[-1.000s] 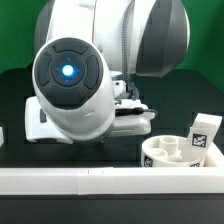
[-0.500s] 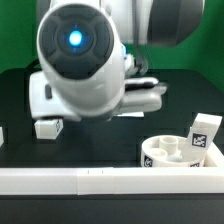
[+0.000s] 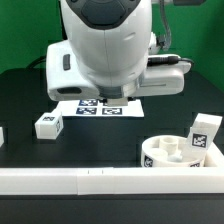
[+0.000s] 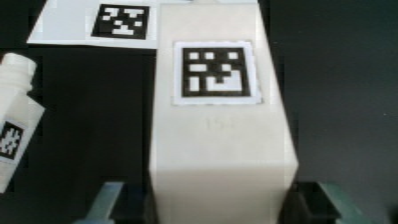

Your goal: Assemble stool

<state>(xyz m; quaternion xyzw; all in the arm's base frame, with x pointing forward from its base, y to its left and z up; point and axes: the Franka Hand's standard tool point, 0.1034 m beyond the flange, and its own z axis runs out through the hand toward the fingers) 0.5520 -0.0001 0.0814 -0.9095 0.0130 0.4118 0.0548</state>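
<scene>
In the wrist view a white blocky stool leg [image 4: 222,110] with a square tag lies lengthwise between my fingers [image 4: 111,200]. A dark gap shows on each side of it, but my gripper [image 4: 217,205] is closed on it. A second leg [image 4: 15,110] lies beside it. In the exterior view the arm's body hides most of the gripper and that leg. The round seat disc [image 3: 178,156] sits at the exterior view's right, with a leg [image 3: 204,133] standing at its far side. Another leg [image 3: 47,125] lies at the left.
The marker board [image 3: 95,105] lies under the arm and shows in the wrist view [image 4: 107,20]. A long white rail [image 3: 100,181] runs along the front. A small white piece [image 3: 2,135] sits at the left edge.
The arm has swung up and toward the exterior view's right. This uncovered the marker board and the leg at the left. The seat and its leg have not moved.
</scene>
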